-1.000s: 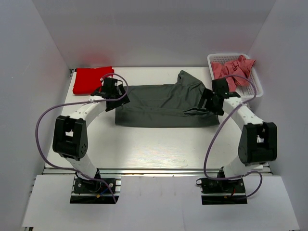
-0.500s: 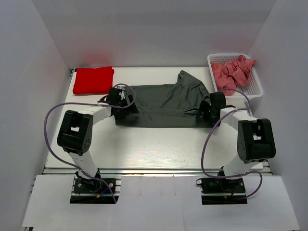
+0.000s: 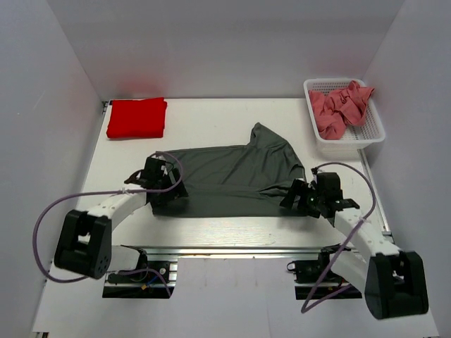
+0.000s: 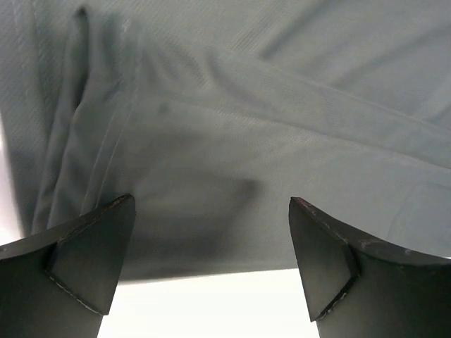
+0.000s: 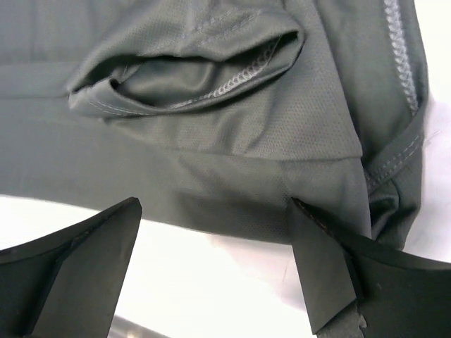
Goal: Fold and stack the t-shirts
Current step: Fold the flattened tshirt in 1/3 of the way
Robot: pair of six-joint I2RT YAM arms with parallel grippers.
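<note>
The dark grey t-shirt lies partly folded on the white table near its front edge. My left gripper is open at the shirt's near-left corner; in the left wrist view the grey fabric lies just beyond my spread fingers. My right gripper is open at the near-right corner, where a sleeve opening and hem show beyond its fingers. Neither holds cloth. A folded bright red t-shirt lies at the far left. Dusty pink t-shirts fill the basket.
A white mesh basket stands at the far right. White walls enclose the table on three sides. The metal rail of the table's front edge runs just below the shirt.
Both grippers have come toward the near edge, and the dark grey shirt has moved toward the front of the table with them. Both grippers now stand open at its near corners.
</note>
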